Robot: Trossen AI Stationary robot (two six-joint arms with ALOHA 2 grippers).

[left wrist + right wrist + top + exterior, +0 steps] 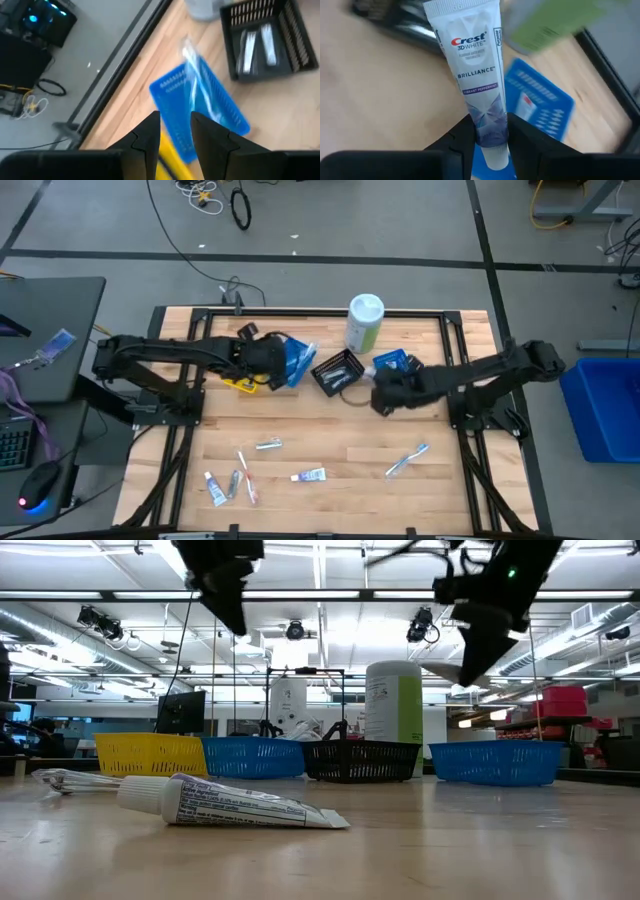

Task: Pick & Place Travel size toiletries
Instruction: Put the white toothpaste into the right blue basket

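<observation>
My right gripper point(490, 137) is shut on a white Crest mini toothpaste tube point(472, 65). In the high view it hovers point(384, 396) between the black tray point(338, 371) and the right blue tray point(396, 363). My left gripper point(175, 131) is open and holds nothing. It hangs over the left blue tray point(200, 102), where a toothbrush point(192, 75) lies. Two silvery tubes point(257, 44) rest in the black tray. More toiletries lie flat on the near table: a toothpaste tube point(308, 475), a toothbrush point(408, 459), a small tube point(268, 444) and several items point(232, 483). My right gripper pinches the toothpaste tube between its two fingers point(466, 135), at the narrow end point(489, 122) just ahead of the white cap point(496, 159). The tube runs forward along the fingers, crimped end point(460, 7) away from them. It is lifted clear of the table.
A tall white-and-green canister point(364, 322) stands at the far edge behind the trays. A yellow tray point(240, 383) sits under the left arm. Black rails frame the table point(300, 420). Bare wood lies between the trays and the loose toiletries near the front edge.
</observation>
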